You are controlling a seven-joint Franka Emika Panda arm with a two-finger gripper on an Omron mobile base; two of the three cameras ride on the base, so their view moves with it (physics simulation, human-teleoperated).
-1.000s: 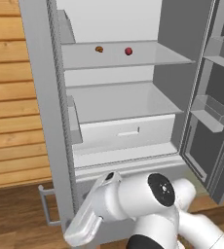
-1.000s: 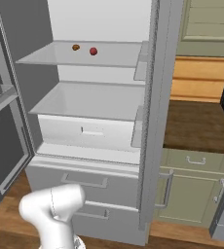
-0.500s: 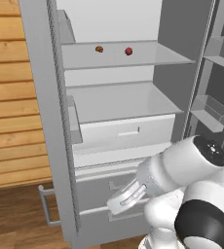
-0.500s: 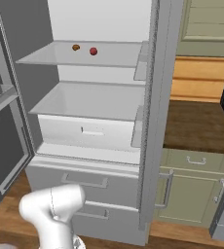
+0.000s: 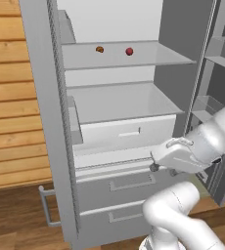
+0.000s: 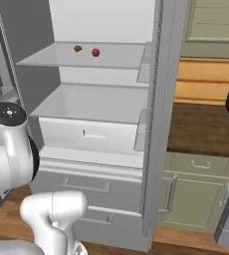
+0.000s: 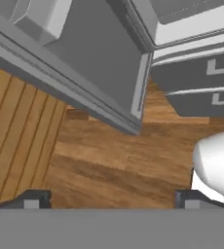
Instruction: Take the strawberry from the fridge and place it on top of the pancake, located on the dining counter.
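- The tiny red roundish strawberry is sitting mid-shelf on the pale grey upper shelf of the tall light-grey fridge.
- The claw is gaping wide, empty, low by the drawers; the fruit is lying well above it.

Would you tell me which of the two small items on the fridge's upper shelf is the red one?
The strawberry, the right-hand one of the pair in both base views; the item beside it is orange-brown.

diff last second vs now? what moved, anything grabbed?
Only the arm moved: in the left base view its hand swung up from the lower left to the right, and the gripper now hangs open, holding nothing. Unchanged: the fridge is open, with the strawberry and the orange-brown item lying apart on the upper shelf.
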